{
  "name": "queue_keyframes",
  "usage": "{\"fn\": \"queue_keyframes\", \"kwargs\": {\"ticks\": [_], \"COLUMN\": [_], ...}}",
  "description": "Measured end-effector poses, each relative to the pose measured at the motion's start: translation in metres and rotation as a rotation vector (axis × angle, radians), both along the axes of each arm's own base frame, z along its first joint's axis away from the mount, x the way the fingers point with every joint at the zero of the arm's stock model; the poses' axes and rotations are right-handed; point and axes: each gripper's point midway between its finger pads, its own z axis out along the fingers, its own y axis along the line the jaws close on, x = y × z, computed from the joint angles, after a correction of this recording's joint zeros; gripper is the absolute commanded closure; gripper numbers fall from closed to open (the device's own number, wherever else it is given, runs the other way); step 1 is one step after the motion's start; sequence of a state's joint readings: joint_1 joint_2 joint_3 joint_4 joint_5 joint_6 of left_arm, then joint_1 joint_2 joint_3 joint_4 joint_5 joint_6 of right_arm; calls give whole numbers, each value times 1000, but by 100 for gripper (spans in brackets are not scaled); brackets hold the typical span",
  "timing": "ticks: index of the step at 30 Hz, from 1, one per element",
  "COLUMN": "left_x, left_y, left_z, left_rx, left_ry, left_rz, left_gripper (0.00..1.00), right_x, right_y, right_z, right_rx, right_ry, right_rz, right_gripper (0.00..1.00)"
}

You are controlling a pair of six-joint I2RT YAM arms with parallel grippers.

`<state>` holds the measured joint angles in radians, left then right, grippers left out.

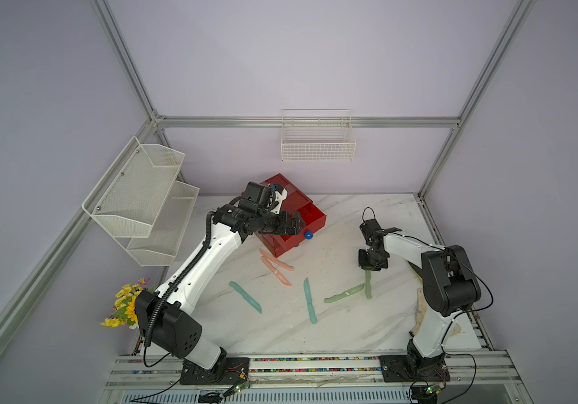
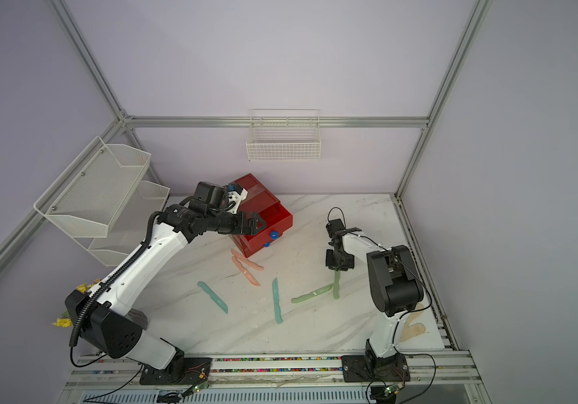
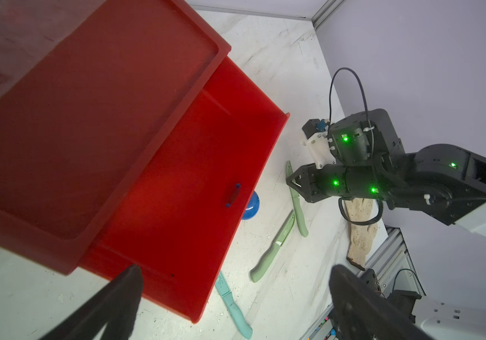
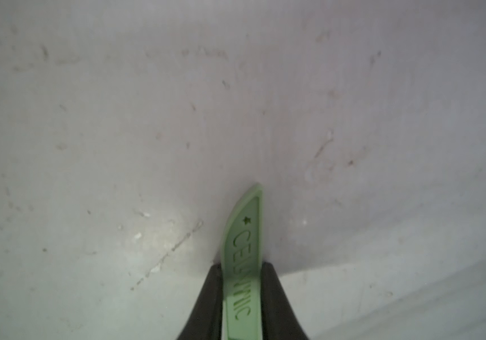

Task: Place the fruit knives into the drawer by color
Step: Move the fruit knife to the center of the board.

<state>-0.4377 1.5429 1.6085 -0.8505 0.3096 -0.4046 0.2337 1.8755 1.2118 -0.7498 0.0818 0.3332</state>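
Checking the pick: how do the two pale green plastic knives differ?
The pale green plastic knife nearer the right arm is pinched by the right gripper; the other pale green plastic knife lies free. The pinched one runs front to back on the white marbled table; the free one lies roughly crosswise. Both are slim, curved and outside the red drawer chest.

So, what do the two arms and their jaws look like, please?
Both arms have white shells and black joints. The left arm carries a black ribbed hose; the right arm has thin black cables, and its wrist shows green lights. The jaws are black.
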Motion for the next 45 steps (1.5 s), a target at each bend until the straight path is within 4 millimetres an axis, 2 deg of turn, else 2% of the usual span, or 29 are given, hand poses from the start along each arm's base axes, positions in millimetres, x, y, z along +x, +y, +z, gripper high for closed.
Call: {"fn": "queue_keyframes", "kwargs": {"ticks": [3, 9, 12, 13, 14, 15, 18, 21, 30, 35, 40, 45], "left_x": [1, 6, 8, 8, 10, 11, 14, 16, 20, 21, 20, 20], "left_y": [-1, -3, -4, -4, -5, -5, -6, -7, -8, -9, -10, -10], "left_z": [-1, -5, -8, -9, -9, -9, -6, -4, -10, -12, -13, -14], "left_rx": [0, 3, 7, 8, 8, 7, 5, 2, 4, 4, 2, 2], "left_ry": [1, 7, 16, 18, 18, 17, 11, 4, 12, 19, 20, 23], "left_rz": [0, 0, -1, -1, -1, -1, 0, 1, 2, -1, -3, -5], "left_gripper": [0, 0, 0, 0, 0, 0, 0, 0, 0, 0, 0, 0], "right_x": [29, 103, 137, 147, 154, 156, 156, 151, 118, 108, 100, 100], "right_y": [2, 1, -1, -1, -2, -2, -4, -4, 5, 17, 34, 37], "right_z": [1, 3, 4, 5, 5, 5, 4, 3, 2, 2, 2, 2], "right_rx": [-13, -30, -41, -40, -41, -46, -31, -10, 40, 66, 99, 112], "right_ry": [-23, -112, -156, -173, -185, -189, -194, -208, -181, -175, -167, -160], "right_rz": [9, 23, 29, 28, 26, 33, 25, 15, 11, 13, 22, 14], "right_gripper": [92, 89, 71, 56, 49, 47, 47, 52, 60, 68, 70, 78]}}
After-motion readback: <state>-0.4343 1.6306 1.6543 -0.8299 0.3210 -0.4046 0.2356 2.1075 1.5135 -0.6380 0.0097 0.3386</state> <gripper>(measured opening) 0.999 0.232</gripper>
